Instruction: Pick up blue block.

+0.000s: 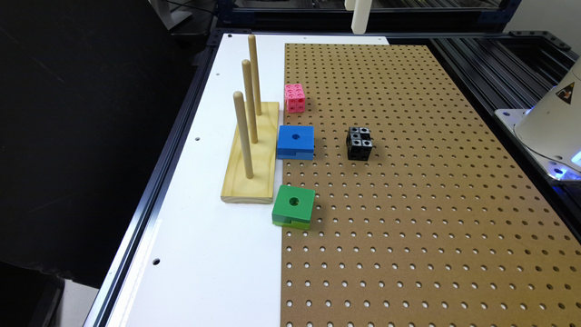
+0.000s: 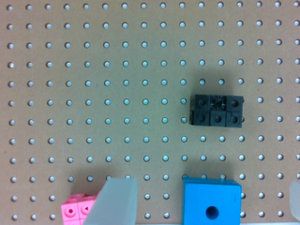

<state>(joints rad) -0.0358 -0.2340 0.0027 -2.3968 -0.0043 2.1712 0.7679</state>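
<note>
On the pegboard tabletop [image 1: 408, 204], blue block [image 1: 295, 141] flat beside wooden peg stand [image 1: 252, 154]; jaws spread open, empty.

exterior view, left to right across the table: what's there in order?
Wooden peg stand → blue block → black cube → robot base at the exterior view's right edge. I left out the green block and pink cube: both overlap the blue block's span.

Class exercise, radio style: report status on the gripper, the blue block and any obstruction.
Gripper open, high above the board, holding nothing. Bright blue square plastic block flat on brown pegboard, beside wooden peg stand. Top clear; small pink studded cube close behind.
</note>
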